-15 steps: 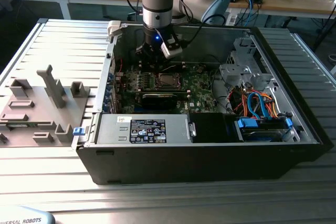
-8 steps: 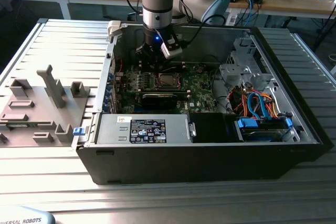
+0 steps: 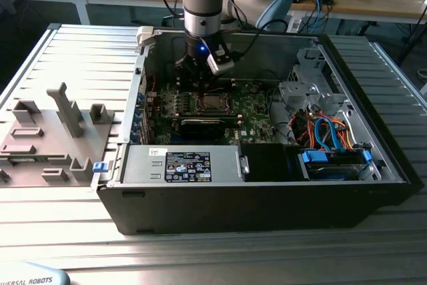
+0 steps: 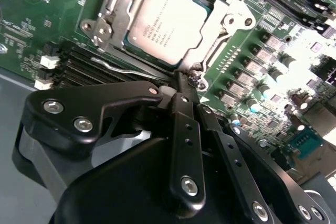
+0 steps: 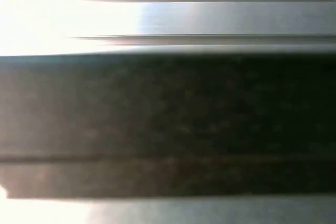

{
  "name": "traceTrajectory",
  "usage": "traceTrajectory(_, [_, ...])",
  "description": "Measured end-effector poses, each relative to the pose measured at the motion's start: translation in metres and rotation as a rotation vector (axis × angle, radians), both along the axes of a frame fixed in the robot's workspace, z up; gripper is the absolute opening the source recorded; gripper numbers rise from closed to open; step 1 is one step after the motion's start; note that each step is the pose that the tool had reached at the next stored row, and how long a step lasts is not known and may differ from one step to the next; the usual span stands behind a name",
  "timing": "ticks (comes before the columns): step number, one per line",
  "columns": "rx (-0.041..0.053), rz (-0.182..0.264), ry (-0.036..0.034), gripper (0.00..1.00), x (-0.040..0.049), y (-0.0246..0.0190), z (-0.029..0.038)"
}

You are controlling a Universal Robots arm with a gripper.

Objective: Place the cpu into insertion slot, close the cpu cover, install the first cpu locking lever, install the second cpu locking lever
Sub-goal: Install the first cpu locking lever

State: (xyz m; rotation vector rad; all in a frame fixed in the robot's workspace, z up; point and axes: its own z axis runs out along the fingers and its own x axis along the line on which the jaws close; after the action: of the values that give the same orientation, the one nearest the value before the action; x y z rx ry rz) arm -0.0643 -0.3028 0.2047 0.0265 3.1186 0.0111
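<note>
Silver cpu (image 4: 170,22) one, seated; pincer (image 4: 190,80) beside cpu cover (image 4: 231,22).

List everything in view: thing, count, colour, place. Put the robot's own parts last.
cpu: one, silver-grey, seated in the insertion slot.
insertion slot: one, dark with a silvery rim, on the green board.
cpu cover: one, silvery frame, lying down around the cpu.
locking lever: one thin silvery wire, along the socket's edge beside the memory slots.
green circuit board: one, inside the case.
computer case: one, black, open, on the ribbed metal table.
black card: one, long, beside the socket on the board.
cables: several, blue and orange, at the exterior view's right inside the case.
grey fixture: one, on the table at the exterior view's left.
gripper: one, black, tips at the socket's corner.
</note>
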Motion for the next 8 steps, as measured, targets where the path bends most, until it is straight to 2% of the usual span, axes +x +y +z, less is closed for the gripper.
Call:
traceTrajectory(6, [-0.0001,0.011,-0.0001,0.11,0.0067,0.0,0.0])
traceTrajectory(8, [0.0,0.044,-0.0001,0.11,0.0073,0.0,0.0])
